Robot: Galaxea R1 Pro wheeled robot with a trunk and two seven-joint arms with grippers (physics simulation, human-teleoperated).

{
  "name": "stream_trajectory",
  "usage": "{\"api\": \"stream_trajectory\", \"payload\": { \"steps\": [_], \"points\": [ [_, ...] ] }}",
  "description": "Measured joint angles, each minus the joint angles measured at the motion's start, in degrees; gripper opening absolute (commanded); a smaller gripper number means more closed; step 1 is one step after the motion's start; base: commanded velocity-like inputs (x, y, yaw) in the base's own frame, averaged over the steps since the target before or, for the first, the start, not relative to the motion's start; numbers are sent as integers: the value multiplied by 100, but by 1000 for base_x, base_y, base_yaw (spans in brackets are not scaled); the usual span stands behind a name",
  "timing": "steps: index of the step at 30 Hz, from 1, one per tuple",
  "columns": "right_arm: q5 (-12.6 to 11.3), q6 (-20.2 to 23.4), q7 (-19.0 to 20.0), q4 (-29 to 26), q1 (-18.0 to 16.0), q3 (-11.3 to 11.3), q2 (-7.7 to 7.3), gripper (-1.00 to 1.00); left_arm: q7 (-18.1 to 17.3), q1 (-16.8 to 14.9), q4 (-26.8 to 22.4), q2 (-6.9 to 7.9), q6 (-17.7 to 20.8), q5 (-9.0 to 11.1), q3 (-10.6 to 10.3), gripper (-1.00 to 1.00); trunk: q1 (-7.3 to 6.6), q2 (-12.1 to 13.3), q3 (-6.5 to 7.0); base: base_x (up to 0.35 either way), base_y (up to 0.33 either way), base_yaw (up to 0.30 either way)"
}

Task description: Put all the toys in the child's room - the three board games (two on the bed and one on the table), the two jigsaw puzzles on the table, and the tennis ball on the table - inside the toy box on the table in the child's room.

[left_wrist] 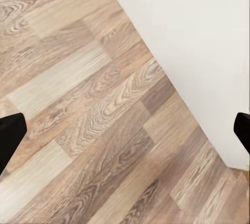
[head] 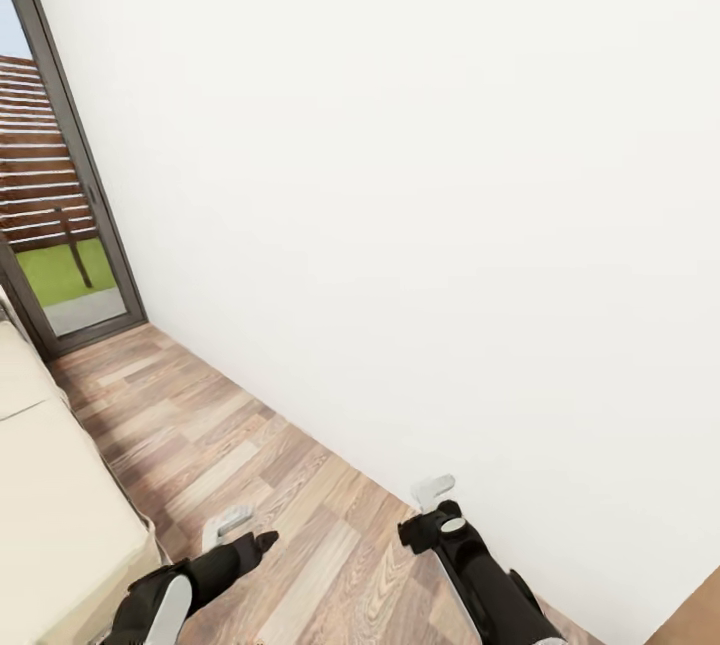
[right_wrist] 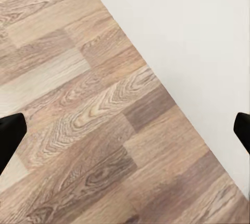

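I face a bare white wall [head: 450, 175] of the room, above a wood-plank floor [head: 250, 445]. My left gripper [head: 240, 530] hangs low over the planks with nothing in it. In the left wrist view its black fingertips [left_wrist: 8, 135] sit far apart, so it is open, with floor and wall between them. My right gripper [head: 430, 510] hovers close to the foot of the wall. It is also open and holds nothing, and its fingertips [right_wrist: 8, 135] are spread wide in the right wrist view.
A dark-framed glass door [head: 60, 225] at the far left looks out on grass and a slatted fence. A cream padded edge [head: 50, 495], maybe the bed, runs along the lower left. A strip of open floor lies between it and the wall.
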Motion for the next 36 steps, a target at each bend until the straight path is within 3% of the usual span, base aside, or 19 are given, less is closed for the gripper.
{"api": "stream_trajectory", "payload": {
  "steps": [3, 9, 13, 21, 36],
  "points": [
    [15, 375, 1, -582, 41, 326, 40, 100, 15, -9, -433, -106, 206, 181, 119, 100, 0, 0, -9, -1, 0, 275],
    [30, 1075, 4, -1397, 39, 561, 139, 100, 146, 25, -1031, -246, 333, 306, 176, 100, 0, 0, -27, 0, 0, 279],
    [2, 1485, 20, -2208, 26, 679, 193, 100, 244, 108, -1309, -274, 326, 311, -12, 100, 0, 0, -49, 0, 0, 200],
    [-32, 1979, 25, -2712, 64, 830, 276, 100, 291, 178, -1067, -247, 222, 328, -123, 100, 0, 0, -105, 0, 0, 175],
    [-41, 2353, 26, -3429, 77, 777, 243, 100, 291, 191, -896, -244, 27, 347, -126, 100, 0, 0, -211, 0, 67, 179]
  ]
}}
